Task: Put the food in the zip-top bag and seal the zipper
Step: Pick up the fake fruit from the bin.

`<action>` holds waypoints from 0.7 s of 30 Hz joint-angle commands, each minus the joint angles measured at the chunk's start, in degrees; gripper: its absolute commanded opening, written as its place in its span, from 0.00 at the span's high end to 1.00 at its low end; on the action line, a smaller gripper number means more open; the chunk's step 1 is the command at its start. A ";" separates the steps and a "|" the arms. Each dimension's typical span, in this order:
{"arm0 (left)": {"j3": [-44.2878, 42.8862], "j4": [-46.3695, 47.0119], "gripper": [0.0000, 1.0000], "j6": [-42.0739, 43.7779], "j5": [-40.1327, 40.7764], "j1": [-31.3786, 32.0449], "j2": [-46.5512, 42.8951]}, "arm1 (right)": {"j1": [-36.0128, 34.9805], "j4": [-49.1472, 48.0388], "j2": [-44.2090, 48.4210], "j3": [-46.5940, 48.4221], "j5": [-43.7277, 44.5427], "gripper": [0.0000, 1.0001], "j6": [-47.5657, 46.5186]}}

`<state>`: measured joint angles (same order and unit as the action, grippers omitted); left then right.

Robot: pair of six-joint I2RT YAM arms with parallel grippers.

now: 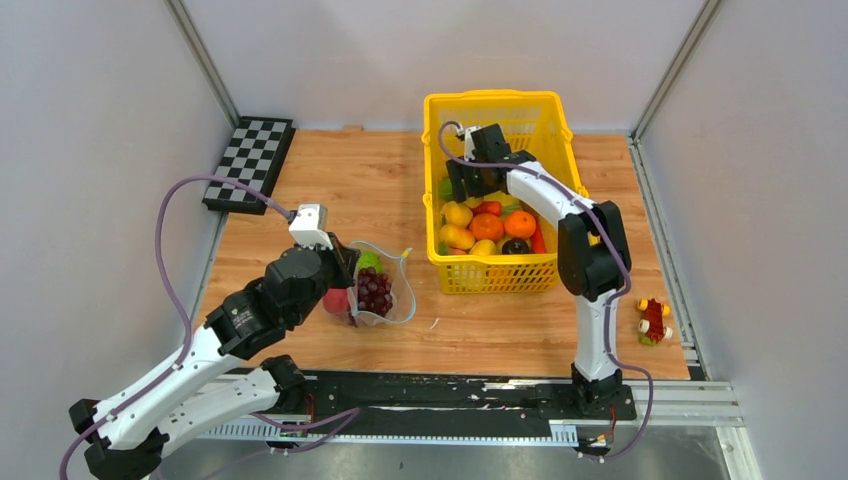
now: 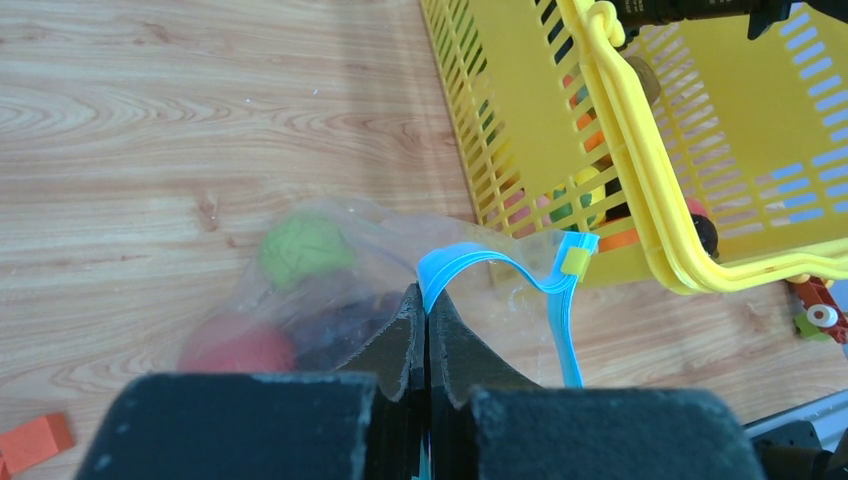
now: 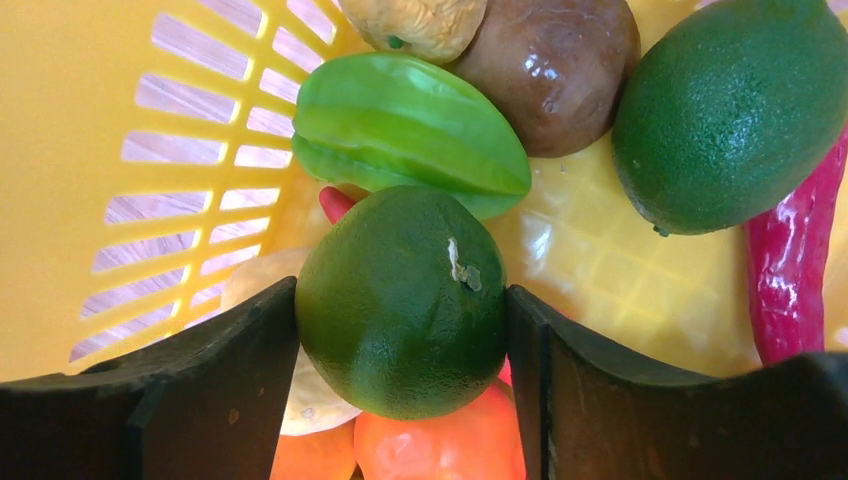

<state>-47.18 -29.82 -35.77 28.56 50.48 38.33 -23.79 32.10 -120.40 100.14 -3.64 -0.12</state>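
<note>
At lower centre, the left gripper [image 2: 427, 312] pinches the blue zipper [image 2: 470, 258] of the bag [image 2: 300, 290]; the right gripper [image 3: 402, 305] is closing on 1 green fruit [image 3: 395, 270] inside the basket [image 3: 60, 150].

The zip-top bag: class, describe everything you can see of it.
The zip-top bag is clear, crinkled plastic resting on the wooden table beside the yellow basket. Its teal-blue zipper with a yellow slider is open, bowed upward and pinched by the left pincer. Inside lie a green piece, a red piece and dark grapes.
</note>
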 commanded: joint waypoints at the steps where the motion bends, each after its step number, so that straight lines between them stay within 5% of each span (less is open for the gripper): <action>1: -1.07 2.90 1.00 -1.15 -0.29 -0.21 -0.24 | 0.47 -2.73 5.11 -3.67 0.36 0.37 1.19; 8: -1.23 3.14 1.00 -1.32 -0.42 -0.21 -0.30 | 0.50 -8.81 15.70 -12.01 0.44 0.52 3.92; 21: -1.52 4.39 1.00 -1.30 -1.99 -0.21 2.13 | 0.76 -17.29 39.47 -28.12 -3.42 0.55 10.07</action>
<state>-47.18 -28.64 -36.12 26.98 50.48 40.38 -23.42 20.23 -87.44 74.94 -4.60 7.11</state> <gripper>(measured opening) 0.008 0.665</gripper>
